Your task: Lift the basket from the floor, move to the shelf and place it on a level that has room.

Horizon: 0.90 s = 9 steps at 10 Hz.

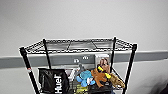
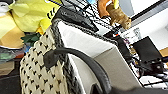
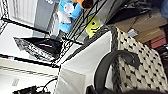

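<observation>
Head view: the shelf (image 1: 77,65) is standing against a pale wall, its top level (image 1: 80,45) bare, a black Huel bag (image 1: 53,81) and plush toys (image 1: 100,75) crowding the tier below. Left wrist view: the basket (image 2: 75,62) is looming right at the camera, its dark loop handle (image 2: 82,60) arching close, yellow toys (image 2: 32,15) behind. Right wrist view: the basket's other handle (image 3: 110,65) is curving close; a blue toy (image 3: 67,12) beyond. Jaws: closed on a handle on either side, most likely.

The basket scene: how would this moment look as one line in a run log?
basket: off floor, loop handle close to each wrist camera | shelf: directly ahead | top level: bare | toys: tier below
</observation>
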Tool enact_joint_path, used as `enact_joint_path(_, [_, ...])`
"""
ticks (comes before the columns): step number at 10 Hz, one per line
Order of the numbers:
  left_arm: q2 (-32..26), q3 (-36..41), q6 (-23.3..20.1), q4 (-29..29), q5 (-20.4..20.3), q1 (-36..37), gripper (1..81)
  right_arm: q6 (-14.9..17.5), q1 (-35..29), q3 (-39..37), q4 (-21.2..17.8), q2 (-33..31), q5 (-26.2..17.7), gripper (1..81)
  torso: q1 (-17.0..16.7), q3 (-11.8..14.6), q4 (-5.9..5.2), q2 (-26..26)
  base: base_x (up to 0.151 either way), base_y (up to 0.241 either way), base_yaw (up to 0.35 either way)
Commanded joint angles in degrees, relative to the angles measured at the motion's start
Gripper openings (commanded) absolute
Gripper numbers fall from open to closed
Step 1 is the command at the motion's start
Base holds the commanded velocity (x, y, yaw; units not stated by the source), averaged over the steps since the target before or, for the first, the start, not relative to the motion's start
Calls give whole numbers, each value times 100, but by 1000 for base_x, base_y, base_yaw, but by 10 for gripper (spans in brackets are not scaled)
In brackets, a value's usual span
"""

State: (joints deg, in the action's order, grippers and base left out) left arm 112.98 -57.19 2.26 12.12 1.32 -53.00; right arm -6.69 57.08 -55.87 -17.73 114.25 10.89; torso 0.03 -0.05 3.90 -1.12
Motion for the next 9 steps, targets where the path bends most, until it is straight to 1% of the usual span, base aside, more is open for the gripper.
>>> enact_joint_path(1, [-416, 629, -23, -16, 44, 883, 10, -25, -859, 683, -12, -444, -78, 10, 0, 0, 0, 0, 0, 0, 0])
enact_joint_path(5, [-785, 1130, 38, 1, 44, 1182, 10, -34, -1167, 1158, -29, -769, -78, 10, 0, 0, 0, 0, 0, 0, 0])
enact_joint_path(9, [-1101, 1560, 134, 1, 44, 1490, 10, -43, -1492, 1457, -187, -928, -87, 10, -2, 0, 0, 0, 0, 0, 0])
